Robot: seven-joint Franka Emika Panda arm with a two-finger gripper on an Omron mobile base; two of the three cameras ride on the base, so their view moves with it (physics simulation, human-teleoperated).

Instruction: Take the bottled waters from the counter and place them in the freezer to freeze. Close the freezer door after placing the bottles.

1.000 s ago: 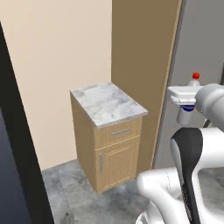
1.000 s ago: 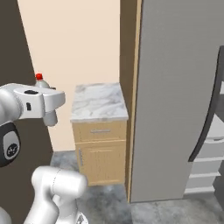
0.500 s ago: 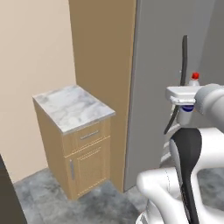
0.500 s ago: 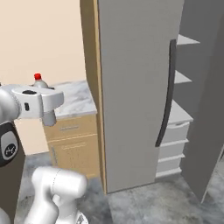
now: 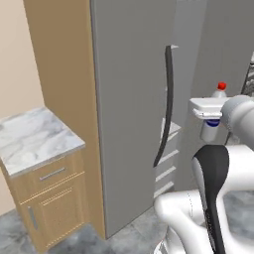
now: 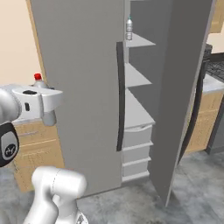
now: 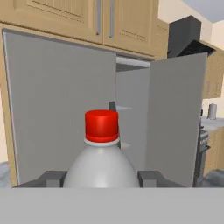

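Observation:
My gripper (image 7: 101,179) is shut on a bottled water (image 7: 101,162), a clear bottle with a red cap and blue label, held upright. From the left base this bottle (image 5: 219,93) and the gripper (image 5: 211,121) hang in front of the fridge. The freezer (image 6: 136,111) stands open ahead, showing white shelves. The other bottled water (image 6: 129,29) stands on an upper shelf. The freezer door (image 6: 183,87) is swung out to the right of the shelves, its dark bar handle at its edge. The marble counter (image 5: 34,139) lies to the left, bare.
A second tall grey fridge door (image 6: 83,87) with a dark bar handle (image 5: 167,104) is closed, between me and the open shelves. Wooden cabinets (image 7: 78,15) hang above the fridge. A stove and counter (image 6: 213,76) lie beyond the open door.
The whole view has swung right with the base: the counter slid to the left and the fridge with its open shelves came into view. The gripper keeps hold of the red-capped bottle.

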